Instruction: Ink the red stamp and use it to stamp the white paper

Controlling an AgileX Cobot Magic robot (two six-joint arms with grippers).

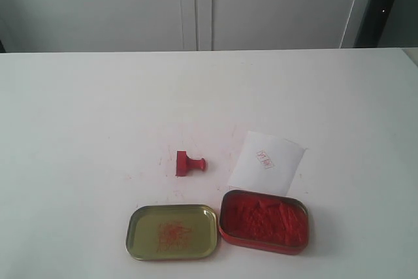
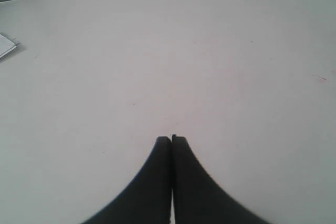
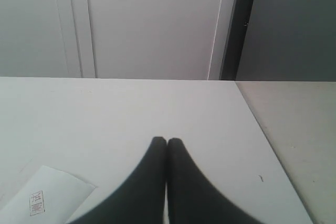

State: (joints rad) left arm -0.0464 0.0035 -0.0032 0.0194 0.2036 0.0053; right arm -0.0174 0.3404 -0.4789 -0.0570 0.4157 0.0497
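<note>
On the white worktop point(image 1: 78, 109) we note the open tin of red ink paste point(image 1: 264, 221), its gold lid point(image 1: 172, 231) right beside it. Just behind the tin lies the white paper point(image 1: 266, 163), bearing one red imprint. The red stamp point(image 1: 189, 163) lies tipped on its side, apart, left of the paper, knob toward it. We judge it light, rigid and small, so take it by the knobbed handle. Left pincer point(image 2: 171, 139) and right pincer point(image 3: 167, 141) are both pressed together, empty.

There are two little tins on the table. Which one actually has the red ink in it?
The red-rimmed tin by the white paper, packed with red paste. The gold tin next to it holds only faint red smears.
</note>
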